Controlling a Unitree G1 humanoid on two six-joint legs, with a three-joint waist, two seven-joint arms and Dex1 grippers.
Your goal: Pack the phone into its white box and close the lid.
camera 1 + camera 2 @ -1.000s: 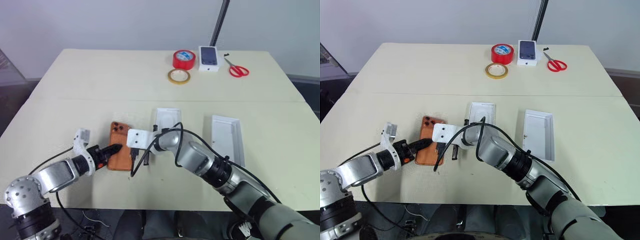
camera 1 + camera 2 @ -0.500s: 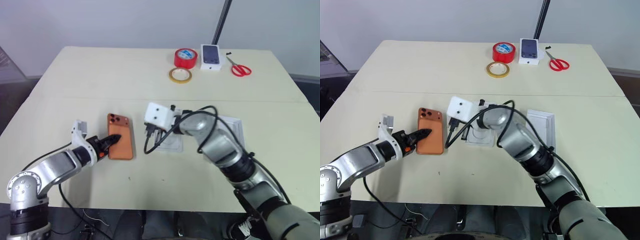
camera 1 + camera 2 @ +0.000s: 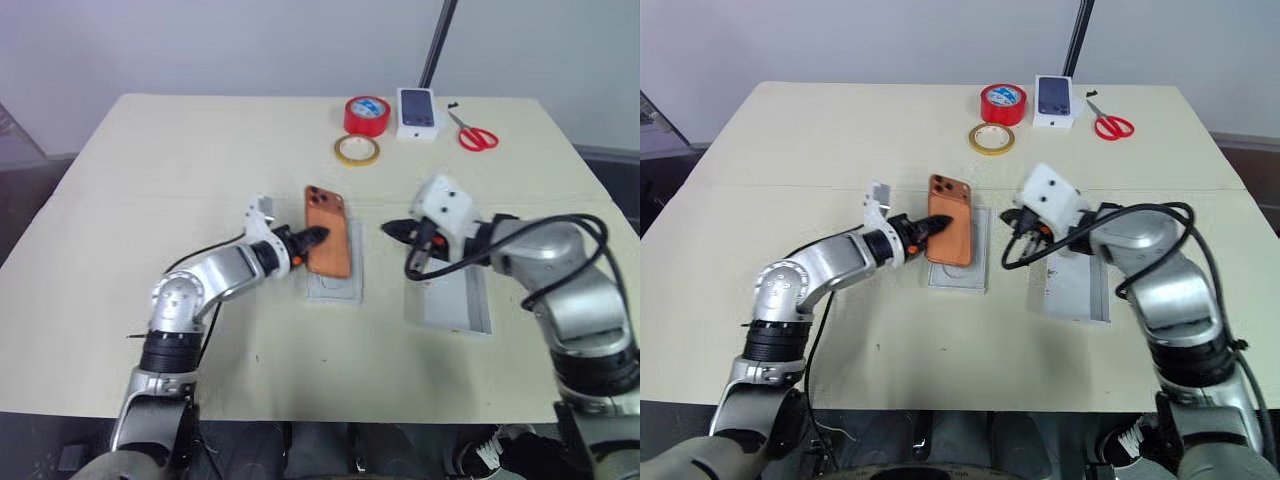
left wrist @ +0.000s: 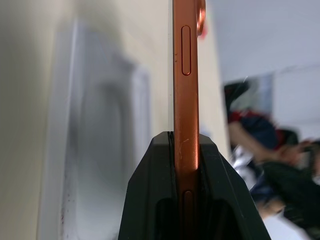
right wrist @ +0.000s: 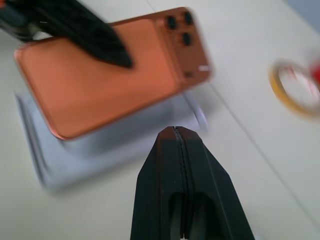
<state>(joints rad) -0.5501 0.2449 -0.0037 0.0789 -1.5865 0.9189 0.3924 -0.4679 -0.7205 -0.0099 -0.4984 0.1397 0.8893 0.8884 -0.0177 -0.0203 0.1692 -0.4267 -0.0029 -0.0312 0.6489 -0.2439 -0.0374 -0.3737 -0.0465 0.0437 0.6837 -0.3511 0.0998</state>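
Holding the phone point(image 3: 328, 243) tight, your left gripper point(image 3: 311, 238) has it over the white box point(image 3: 335, 288), lined up lengthwise; your right gripper point(image 3: 392, 229) is empty and closed.

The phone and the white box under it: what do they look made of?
The phone: likely metal and glass with a matte finish, going by its even copper-orange sheen, slim edge with recessed buttons and raised lens block. The white box: probably matte cardboard with a moulded insert, judging by thin flat walls without gloss.
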